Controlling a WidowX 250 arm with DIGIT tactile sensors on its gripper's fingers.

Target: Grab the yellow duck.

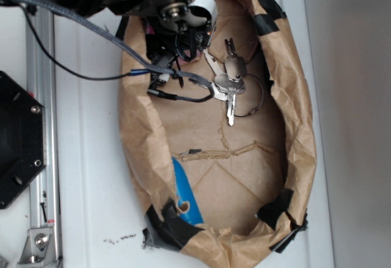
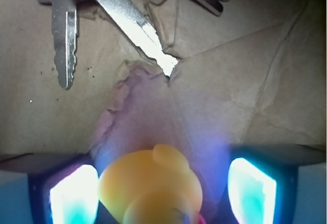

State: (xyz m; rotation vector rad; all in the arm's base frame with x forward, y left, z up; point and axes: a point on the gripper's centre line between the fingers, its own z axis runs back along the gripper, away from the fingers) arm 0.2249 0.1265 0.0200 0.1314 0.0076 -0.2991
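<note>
Straddling one yellow duck (image 2: 150,185), gripper (image 2: 162,196), three keys (image 2: 65,35)

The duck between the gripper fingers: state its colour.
The duck is yellow-orange, seen best in the wrist view.

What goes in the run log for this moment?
phase: grasp approach | gripper: open, straddling yellow duck | contact: cannot tell | nearby: keys on brown paper

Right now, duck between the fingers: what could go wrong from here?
1. The yellow duck sits nearer one finger of the tool than the other; closing could push the rounded toy sideways or squeeze it out.
2. The keys lie just ahead on the torn brown paper; any forward drift might snag them.
</note>
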